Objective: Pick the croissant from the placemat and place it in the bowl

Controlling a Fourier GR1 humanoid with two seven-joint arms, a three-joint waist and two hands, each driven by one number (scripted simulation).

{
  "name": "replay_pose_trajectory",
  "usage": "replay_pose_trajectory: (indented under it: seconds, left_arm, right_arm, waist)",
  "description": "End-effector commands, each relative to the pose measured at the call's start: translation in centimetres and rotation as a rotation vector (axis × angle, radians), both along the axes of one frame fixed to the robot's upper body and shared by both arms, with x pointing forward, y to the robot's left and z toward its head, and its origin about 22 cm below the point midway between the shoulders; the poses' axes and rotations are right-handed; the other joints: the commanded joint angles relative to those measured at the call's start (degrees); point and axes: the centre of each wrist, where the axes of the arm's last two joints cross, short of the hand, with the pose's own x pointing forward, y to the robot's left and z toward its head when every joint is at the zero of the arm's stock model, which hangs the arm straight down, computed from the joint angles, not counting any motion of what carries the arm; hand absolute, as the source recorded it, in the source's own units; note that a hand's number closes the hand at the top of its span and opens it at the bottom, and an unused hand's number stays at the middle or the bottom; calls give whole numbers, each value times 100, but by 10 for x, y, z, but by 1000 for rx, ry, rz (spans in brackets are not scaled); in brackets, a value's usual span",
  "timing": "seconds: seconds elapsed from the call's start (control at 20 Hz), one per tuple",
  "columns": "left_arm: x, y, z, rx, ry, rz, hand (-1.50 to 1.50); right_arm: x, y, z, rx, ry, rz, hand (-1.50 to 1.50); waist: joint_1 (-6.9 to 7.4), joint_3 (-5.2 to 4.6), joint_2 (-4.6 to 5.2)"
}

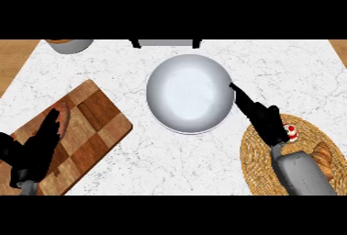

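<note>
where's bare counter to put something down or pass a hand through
Widest bare counter: below the bowl, between cutting board and placemat. Also free: the top right corner, above the placemat. Crowded: the placemat, with croissant and right hand; the left hand is over the board.

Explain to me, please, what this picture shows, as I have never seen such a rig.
This single view comes from the robot's head, looking steeply down at a white marble counter. Its two grey forearms end in black hands. The left hand holds a sweet potato above a chequered wooden cutting board. The right hand, above a round woven placemat, points straight fingers at a round grey bowl. The brown croissant lies on the placemat, partly behind that forearm. The right hand holds nothing.
</note>
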Motion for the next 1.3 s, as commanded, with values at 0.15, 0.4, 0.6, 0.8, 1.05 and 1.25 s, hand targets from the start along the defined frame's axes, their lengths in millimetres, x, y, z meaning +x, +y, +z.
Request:
replay_pose_trajectory:
  seconds: [0.15, 0.4, 0.6, 0.8, 1.05, 1.25]
  left_arm:
    - [27, 3, 57, 236, -265, 5, 0]
    - [32, 3, 66, 308, -315, -3, 0]
    - [41, -28, 76, 303, -346, -64, 0]
    - [54, -35, 87, 334, -345, -91, 0]
    - [62, -50, 97, 326, -361, -100, 0]
    - [69, -51, 90, 350, -340, -114, 0]
  right_arm:
    - [-18, -99, 22, 302, -243, -32, 150]
    - [-54, -207, 18, 206, -386, -608, -150]
    - [-110, -259, -1, 316, -529, -400, -150]
    - [-140, -312, 35, 95, -547, -287, -150]
    - [-133, -320, 73, -158, -457, -178, -150]
    - [-123, -312, 89, -362, -365, -110, -150]
  waist:
    - [-561, -144, 32]
    - [-922, -128, 102]
    - [-529, -159, 106]
    - [-392, -180, 121]
    - [-265, -197, 110]
    - [-238, -202, 122]
